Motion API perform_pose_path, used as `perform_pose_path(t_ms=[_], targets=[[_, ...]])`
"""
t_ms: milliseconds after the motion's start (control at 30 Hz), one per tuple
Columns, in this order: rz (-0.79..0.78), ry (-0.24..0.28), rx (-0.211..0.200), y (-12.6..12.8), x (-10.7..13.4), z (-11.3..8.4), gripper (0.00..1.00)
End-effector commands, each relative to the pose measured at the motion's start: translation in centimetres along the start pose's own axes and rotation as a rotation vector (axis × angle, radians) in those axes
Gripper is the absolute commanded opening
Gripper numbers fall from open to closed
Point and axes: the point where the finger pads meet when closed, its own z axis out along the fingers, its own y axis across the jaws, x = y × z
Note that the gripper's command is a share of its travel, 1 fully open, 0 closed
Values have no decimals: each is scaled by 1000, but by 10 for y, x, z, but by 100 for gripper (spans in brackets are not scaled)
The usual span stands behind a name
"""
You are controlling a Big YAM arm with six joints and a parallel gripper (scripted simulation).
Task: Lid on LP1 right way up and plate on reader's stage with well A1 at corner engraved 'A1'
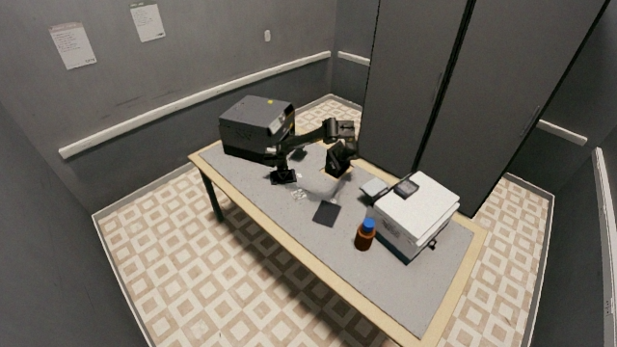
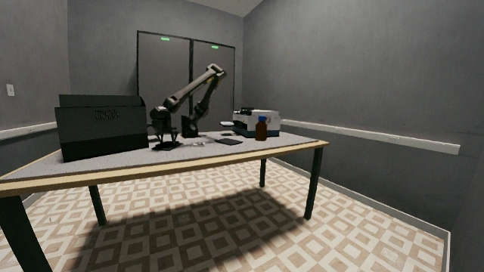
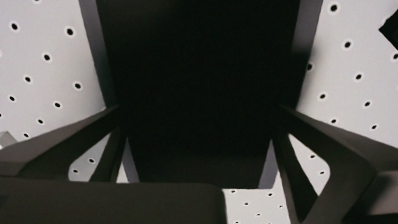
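Note:
My gripper (image 1: 282, 173) (image 2: 167, 140) (image 3: 198, 112) points down, low over the dark bench position nearest the dark instrument. It appears shut on the lid (image 3: 200, 75), a smooth black shape spanning from fingertip to fingertip in the wrist view. Grey edges show along both sides of it. No wells can be made out there. Whether its underside touches the position below cannot be seen. A light grey flat item (image 1: 374, 187) (image 2: 227, 123) is at the front of the white dispenser (image 1: 415, 209) (image 2: 256, 121); whether it is the plate or bare stage is too small to tell.
The dark reader (image 1: 255, 127) (image 2: 102, 126) stands close beside my gripper. Another dark bench position (image 1: 327, 213) (image 2: 228, 141) lies between my gripper and the dispenser. The brown bottle (image 1: 364, 239) (image 2: 261, 131) with a blue cap stands upright beside the dispenser. Position names are unreadable.

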Motion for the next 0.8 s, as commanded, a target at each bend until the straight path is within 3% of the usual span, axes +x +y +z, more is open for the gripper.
perform_pose_path(t_ms=[0,767], targets=[[-2,-6,2,1,-4,3,85],[4,1,2,0,1,5,85]])
